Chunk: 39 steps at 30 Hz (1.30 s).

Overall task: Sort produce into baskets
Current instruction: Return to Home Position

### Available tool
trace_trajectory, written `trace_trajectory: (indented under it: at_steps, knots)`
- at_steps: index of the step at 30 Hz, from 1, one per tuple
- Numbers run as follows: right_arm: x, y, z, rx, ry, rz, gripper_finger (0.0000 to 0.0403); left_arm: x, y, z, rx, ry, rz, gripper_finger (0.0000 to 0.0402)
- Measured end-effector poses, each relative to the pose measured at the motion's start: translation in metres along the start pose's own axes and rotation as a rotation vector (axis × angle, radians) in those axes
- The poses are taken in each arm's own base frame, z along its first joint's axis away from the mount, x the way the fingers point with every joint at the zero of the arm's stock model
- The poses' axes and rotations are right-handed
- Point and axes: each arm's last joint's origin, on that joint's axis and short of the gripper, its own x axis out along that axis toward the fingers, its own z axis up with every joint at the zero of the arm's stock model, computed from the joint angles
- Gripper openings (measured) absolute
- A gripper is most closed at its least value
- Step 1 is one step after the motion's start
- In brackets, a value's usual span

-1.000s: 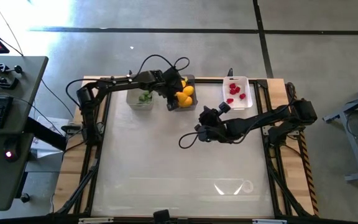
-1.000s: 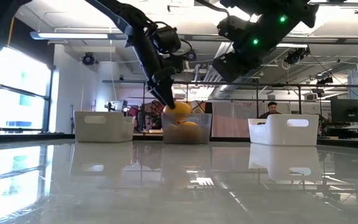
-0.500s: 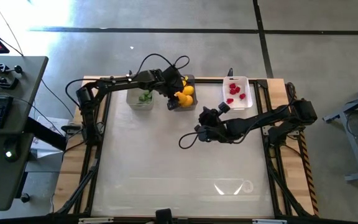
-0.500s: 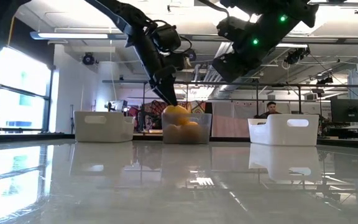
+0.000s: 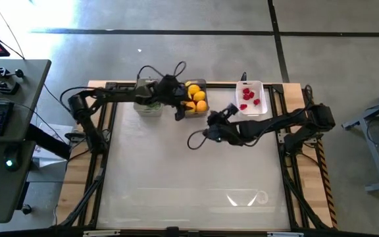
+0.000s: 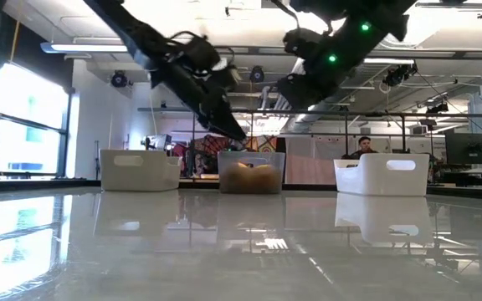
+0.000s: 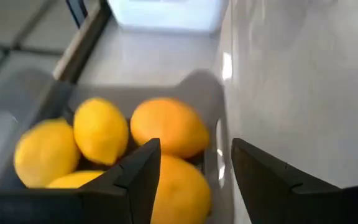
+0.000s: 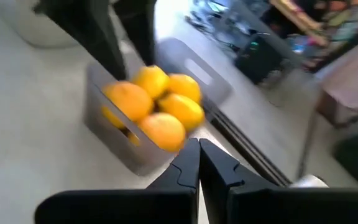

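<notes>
Lemons (image 5: pixel 196 99), berries (image 5: pixel 249 97) and greens (image 5: pixel 152 104) sitting sorted in tubs (image 5: pixel 261 85); nothing lying loose. Left gripper (image 7: pixel 194 163) hanging spread, empty; right gripper (image 8: pixel 197 150) fingers pressing together.

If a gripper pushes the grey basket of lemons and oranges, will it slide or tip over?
It would probably slide: the table looks glossy. The grey basket is wider than tall, so tipping seems unlikely. The round fruits inside may shift and add some weight.
</notes>
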Motion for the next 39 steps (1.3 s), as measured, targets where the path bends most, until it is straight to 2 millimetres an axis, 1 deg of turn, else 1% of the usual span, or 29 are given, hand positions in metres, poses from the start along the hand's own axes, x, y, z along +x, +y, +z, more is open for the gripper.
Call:
trace_trajectory:
  at_steps: [2,6,10,12,15,17,19,21,23,28,31,33,39]
  knots:
    - [0.007,-0.002,0.007,0.01,-0.021,0.063,0.0,-0.01,-0.004,-0.002,0.022,-0.077,0.019,0.0177]
    - [0.024,-0.01,0.022,0.022,-0.092,0.202,0.0,-0.038,-0.013,-0.004,0.037,-0.23,0.056,0.0167]
    - [0.048,-0.03,0.031,0.054,-0.141,0.327,0.0,-0.06,-0.023,-0.019,0.048,-0.304,0.077,0.0156]
    - [0.061,-0.041,0.031,0.075,-0.141,0.381,0.0,-0.07,-0.027,-0.025,0.057,-0.344,0.09,0.015]
    - [0.079,-0.057,0.028,0.101,-0.12,0.412,0.0,-0.082,-0.033,-0.038,0.064,-0.384,0.106,0.0142]
    - [0.091,-0.064,0.023,0.085,-0.101,0.443,0.0,-0.088,-0.036,-0.045,0.064,-0.409,0.112,0.0138]
    - [0.098,-0.067,0.018,0.047,-0.082,0.524,0.0,-0.093,-0.039,-0.051,0.059,-0.424,0.115,0.0133]
    - [0.099,-0.066,0.015,0.007,-0.088,0.629,0.0,-0.096,-0.041,-0.057,0.058,-0.421,0.11,0.013]
    - [0.095,-0.06,0.014,-0.042,-0.091,0.697,0.0,-0.098,-0.045,-0.065,0.06,-0.412,0.101,0.0128]
    - [0.077,-0.039,0.016,-0.15,-0.134,0.745,0.0,-0.098,-0.048,-0.075,0.067,-0.416,0.102,0.0126]
    - [0.072,-0.027,0.013,-0.203,-0.115,0.729,0.0,-0.098,-0.048,-0.075,0.066,-0.415,0.1,0.0126]
    - [0.073,-0.02,0.009,-0.229,-0.103,0.697,0.0,-0.098,-0.049,-0.075,0.063,-0.416,0.098,0.0126]
    - [0.086,-0.005,-0.005,-0.27,-0.042,0.618,0.0,-0.099,-0.049,-0.074,0.065,-0.426,0.099,0.0126]
